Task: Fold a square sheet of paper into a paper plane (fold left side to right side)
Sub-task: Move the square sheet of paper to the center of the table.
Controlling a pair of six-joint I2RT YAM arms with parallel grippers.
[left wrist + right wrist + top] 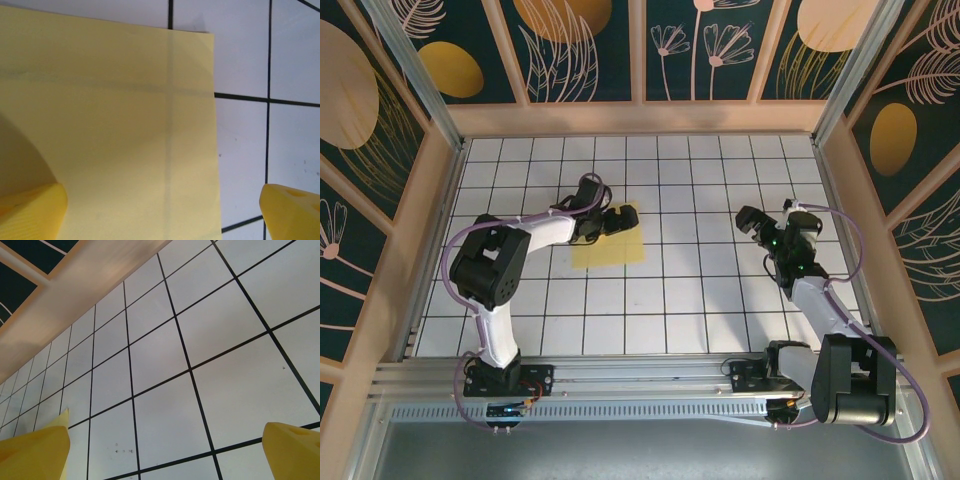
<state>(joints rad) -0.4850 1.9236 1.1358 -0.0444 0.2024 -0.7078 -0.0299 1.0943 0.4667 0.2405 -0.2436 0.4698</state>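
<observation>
Gridded table (720, 320): square sheet of paper (618, 248) lies flat — no fold yet. Left gripper (610, 222) gapes over it; right gripper (748, 222) gapes at three o'clock.

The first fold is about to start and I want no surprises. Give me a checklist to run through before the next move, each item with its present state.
1. The square sheet of paper lies flat with no fold made: ok; tile lines show through a single layer.
2. The left gripper is open: ok; jaws wide, nothing gripped.
3. It sits across the sheet's edge: ok; one side is above the paper, the other above the bare table.
4. Its fingers touch the paper: cannot tell.
5. The right gripper is open and empty: ok; it is above bare tiles, apart from the sheet.
</observation>
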